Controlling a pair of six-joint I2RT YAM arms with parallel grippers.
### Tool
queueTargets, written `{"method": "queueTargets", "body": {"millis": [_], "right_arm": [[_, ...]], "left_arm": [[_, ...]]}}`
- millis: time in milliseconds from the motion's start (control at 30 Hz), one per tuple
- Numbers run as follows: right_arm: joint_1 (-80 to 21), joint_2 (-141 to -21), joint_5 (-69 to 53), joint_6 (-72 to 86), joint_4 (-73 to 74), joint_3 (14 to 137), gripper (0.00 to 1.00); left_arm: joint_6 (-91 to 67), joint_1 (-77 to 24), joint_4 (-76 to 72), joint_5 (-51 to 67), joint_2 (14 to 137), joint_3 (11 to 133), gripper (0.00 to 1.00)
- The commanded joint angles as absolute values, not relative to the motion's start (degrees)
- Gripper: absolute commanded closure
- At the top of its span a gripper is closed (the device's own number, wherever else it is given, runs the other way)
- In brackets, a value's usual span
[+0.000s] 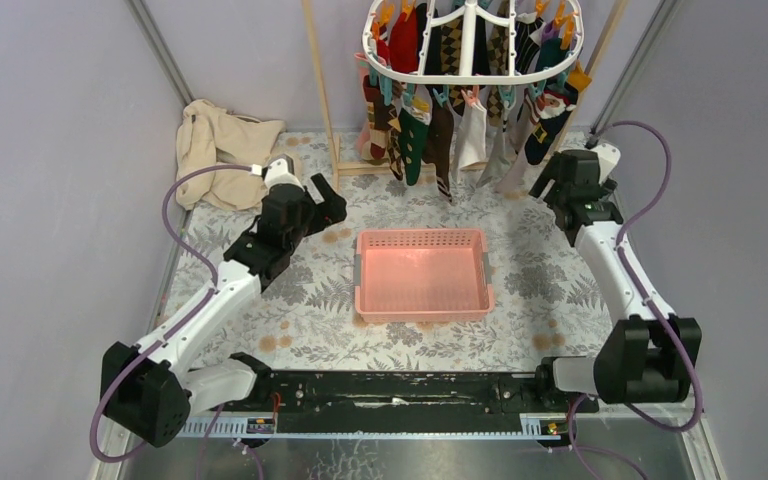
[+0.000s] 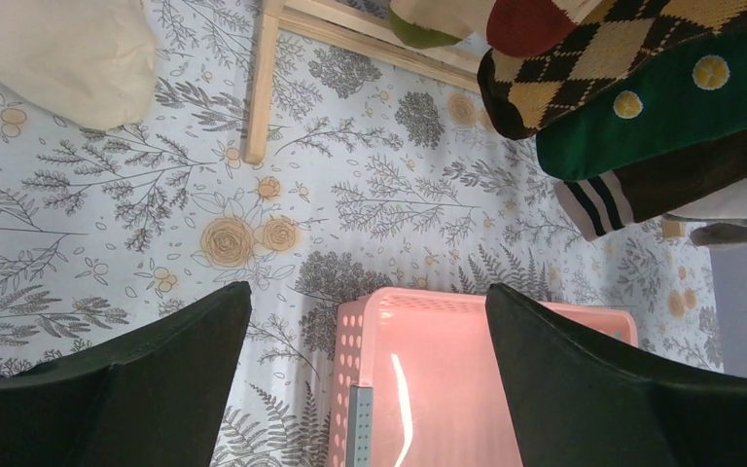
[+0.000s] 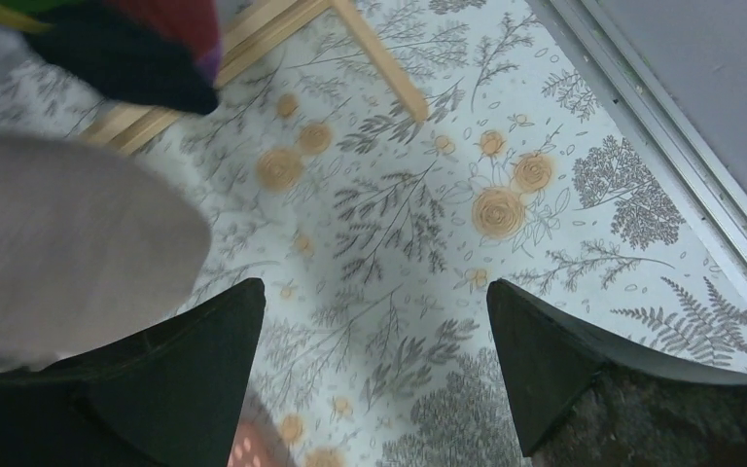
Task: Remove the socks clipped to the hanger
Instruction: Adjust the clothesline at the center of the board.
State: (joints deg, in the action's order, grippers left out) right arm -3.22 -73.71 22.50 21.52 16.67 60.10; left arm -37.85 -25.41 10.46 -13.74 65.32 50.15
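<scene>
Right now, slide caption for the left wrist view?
Open left gripper framing the pink basket; socks hanging at upper right.

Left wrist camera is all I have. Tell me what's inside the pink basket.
Observer: Nothing. The top view shows the whole pink basket empty.
Operator: Report the right gripper.
Observer: The right gripper is open near the rightmost hanging socks, with nothing between its fingers.
Operator: Describe the hanger.
Observer: The hanger hangs at the back above the table, with socks clipped all round its rim.
</scene>
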Motion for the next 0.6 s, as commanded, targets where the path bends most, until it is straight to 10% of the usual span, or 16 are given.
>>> {"method": "queueTargets", "body": {"millis": [0,567], "right_arm": [[2.3,-79.9,17.9,24.1,9.5,63.0,0.08],[3.5,-106.5,21.5,13.0,2.6,78.4,0.29]], "left_arm": [[-38.9,-25.7,10.5,-12.6,63.9,48.6,0.01],[-38.7,-25.8,8.0,-12.6,61.3,43.1,0.01]]}}
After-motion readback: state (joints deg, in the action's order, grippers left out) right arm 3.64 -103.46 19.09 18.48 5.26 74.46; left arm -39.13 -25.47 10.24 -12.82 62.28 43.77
